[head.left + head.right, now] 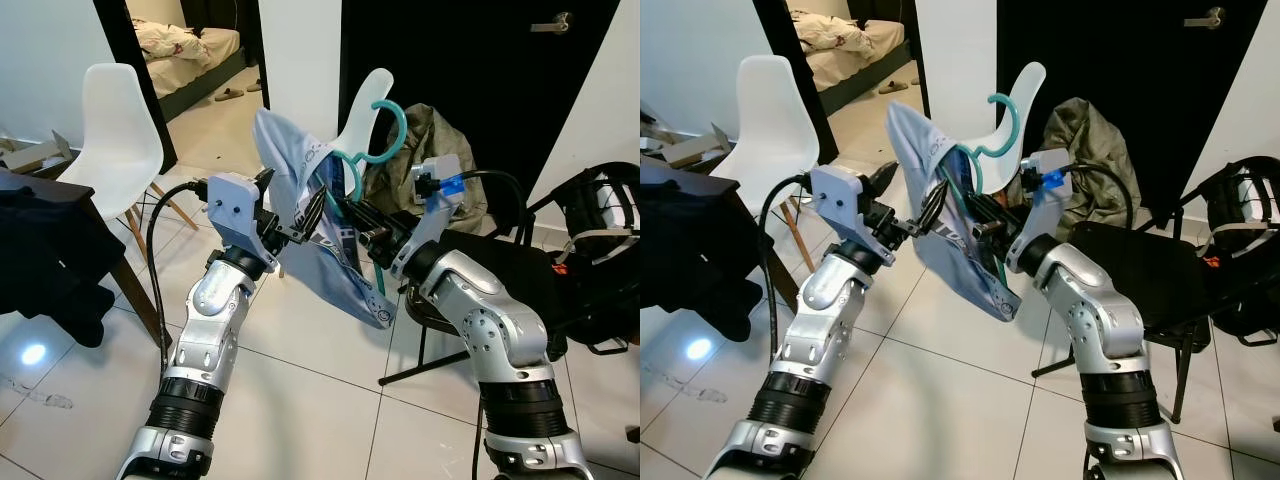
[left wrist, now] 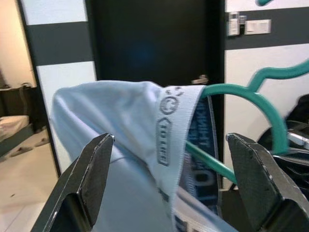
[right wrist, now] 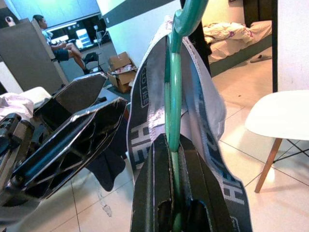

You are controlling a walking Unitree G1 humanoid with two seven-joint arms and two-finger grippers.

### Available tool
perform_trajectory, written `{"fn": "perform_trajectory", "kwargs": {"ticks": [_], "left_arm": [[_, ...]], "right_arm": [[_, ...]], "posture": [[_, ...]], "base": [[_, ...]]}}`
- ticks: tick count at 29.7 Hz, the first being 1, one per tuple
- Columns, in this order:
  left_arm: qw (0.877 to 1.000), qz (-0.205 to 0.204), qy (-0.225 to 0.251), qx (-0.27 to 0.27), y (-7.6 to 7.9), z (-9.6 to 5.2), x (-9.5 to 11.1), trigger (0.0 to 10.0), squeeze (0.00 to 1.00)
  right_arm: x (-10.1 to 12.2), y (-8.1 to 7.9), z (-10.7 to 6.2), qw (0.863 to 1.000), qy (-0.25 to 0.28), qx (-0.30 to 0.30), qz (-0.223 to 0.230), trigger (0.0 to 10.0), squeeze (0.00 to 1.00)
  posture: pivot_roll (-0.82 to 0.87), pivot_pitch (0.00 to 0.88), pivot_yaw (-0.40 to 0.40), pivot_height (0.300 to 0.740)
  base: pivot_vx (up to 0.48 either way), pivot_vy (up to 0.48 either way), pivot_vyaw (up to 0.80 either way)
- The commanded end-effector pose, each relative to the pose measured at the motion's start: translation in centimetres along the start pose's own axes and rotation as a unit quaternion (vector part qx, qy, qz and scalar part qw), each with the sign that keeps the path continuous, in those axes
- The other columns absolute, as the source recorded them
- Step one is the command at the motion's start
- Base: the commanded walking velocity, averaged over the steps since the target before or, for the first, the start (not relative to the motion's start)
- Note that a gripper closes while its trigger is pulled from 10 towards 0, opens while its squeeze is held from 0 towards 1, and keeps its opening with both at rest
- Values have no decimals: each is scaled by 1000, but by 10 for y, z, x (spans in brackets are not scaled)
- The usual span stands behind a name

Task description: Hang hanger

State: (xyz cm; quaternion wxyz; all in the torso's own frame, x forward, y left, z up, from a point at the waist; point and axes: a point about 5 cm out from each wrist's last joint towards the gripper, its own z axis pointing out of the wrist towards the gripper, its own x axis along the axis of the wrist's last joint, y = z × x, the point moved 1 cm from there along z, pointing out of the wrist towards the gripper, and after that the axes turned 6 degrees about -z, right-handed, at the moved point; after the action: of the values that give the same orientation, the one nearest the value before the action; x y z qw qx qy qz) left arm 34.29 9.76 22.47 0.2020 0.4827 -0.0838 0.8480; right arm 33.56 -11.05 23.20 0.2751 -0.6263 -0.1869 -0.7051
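- The right gripper [image 1: 352, 212] is clamping its two black fingers on the teal hanger [image 1: 385, 140], holding it up in mid-air between the two arms, hook curling upward toward the far side.
- A pale blue garment [image 1: 300, 200] with a printed waistband is draping over the hanger, its lower end sagging down toward the tiled floor [image 1: 320, 390].
- The left gripper [image 1: 300, 222] is reaching in from the left with its fingers spread wide on either side of the fabric's edge; in the left wrist view both fingers [image 2: 87, 183] are standing apart from the cloth, gripping nothing.
- Far left, a white chair [image 1: 115, 135] is standing beside a dark table [image 1: 70, 200] with dark clothing hanging off it.
- On the right, a black folding chair [image 1: 490, 265] is sitting just behind the right arm, an olive jacket [image 1: 425, 150] heaped beyond it.
- In the right wrist view a person [image 3: 55, 46] is sitting in the far background.
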Motion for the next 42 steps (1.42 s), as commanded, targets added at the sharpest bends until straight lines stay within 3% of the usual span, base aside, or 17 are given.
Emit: {"fn": "perform_trajectory", "kwargs": {"ticks": [1, 5, 6, 8, 9, 11, 12, 15, 16, 18, 28, 31, 33, 35, 37, 42], "left_arm": [[1000, 9, -9, 15, -8, -4, -4, 10000, 0], [999, 35, -22, 26, -12, -4, -8, 10000, 0], [998, 45, -25, 26, -11, -4, -9, 8667, 0], [998, 50, -26, 25, -11, -4, -10, 8667, 0], [998, 55, -29, 24, -10, -4, -11, 2118, 0], [997, 59, -31, 24, -10, -4, -12, 2118, 0], [997, 61, -33, 25, -10, -4, -13, 0, 0], [997, 62, -35, 26, -10, -4, -14, 0, 0], [997, 62, -36, 25, -10, -4, -15, 549, 0], [997, 63, -37, 24, -9, -4, -16, 0, 0], [997, 67, -39, 18, -8, -4, -18, 0, 0], [997, 69, -38, 18, -9, -5, -17, 0, 0], [997, 71, -37, 16, -8, -6, -17, 0, 0], [997, 71, -37, 16, -8, -6, -17, 0, 0], [997, 70, -37, 13, -7, -8, -17, 0, 0], [997, 66, -37, 10, -5, -9, -17, 0, 0]], "right_arm": [[0, -5, -1, 1000, 3, 7, -4, 0, 0], [4, -10, -1, 1000, 14, 22, -5, 0, 0], [5, -13, -2, 999, 16, 28, -7, 0, 0], [6, -14, -2, 999, 17, 32, -8, 0, 0], [6, -16, -3, 999, 18, 36, -8, 0, 0], [6, -17, -3, 999, 19, 38, -9, 0, 0], [7, -18, -4, 999, 21, 41, -9, 0, 0], [9, -21, -5, 999, 25, 48, -10, 0, 0], [11, -23, -6, 998, 28, 55, -11, 0, 0], [12, -25, -6, 998, 31, 62, -12, 0, 0], [14, -26, -7, 997, 36, 64, -17, 0, 0], [15, -20, -5, 998, 39, 42, -17, 0, 0], [16, -7, -2, 999, 42, -2, -14, 0, 0], [16, -7, -2, 999, 42, -2, -14, 0, 0], [16, 9, 1, 997, 38, -59, -9, 0, 0], [12, 18, 3, 996, 25, -91, -7, 0, 0]], "posture": [[-47, 78, 30, 740], [-51, 77, 36, 740], [-57, 77, 43, 740], [-57, 77, 43, 740], [-59, 75, 44, 740], [-60, 75, 45, 740], [-65, 75, 49, 740], [-67, 75, 50, 740], [-71, 74, 52, 740], [-72, 74, 53, 740], [-66, 73, 51, 740], [-62, 74, 48, 740], [-57, 74, 44, 740], [-57, 74, 44, 740], [-49, 75, 40, 740], [-43, 77, 35, 740]], "base": [[0, 0, 0], [0, 0, 0], [0, 0, 0], [0, 0, 0], [0, 0, 0], [0, 0, 0], [0, 0, 0], [0, 0, 0], [0, 0, 0], [0, 0, 0], [0, 0, 0], [0, 0, 0], [0, 0, 0], [0, 0, 0], [0, 0, 0], [0, 0, 0]]}}
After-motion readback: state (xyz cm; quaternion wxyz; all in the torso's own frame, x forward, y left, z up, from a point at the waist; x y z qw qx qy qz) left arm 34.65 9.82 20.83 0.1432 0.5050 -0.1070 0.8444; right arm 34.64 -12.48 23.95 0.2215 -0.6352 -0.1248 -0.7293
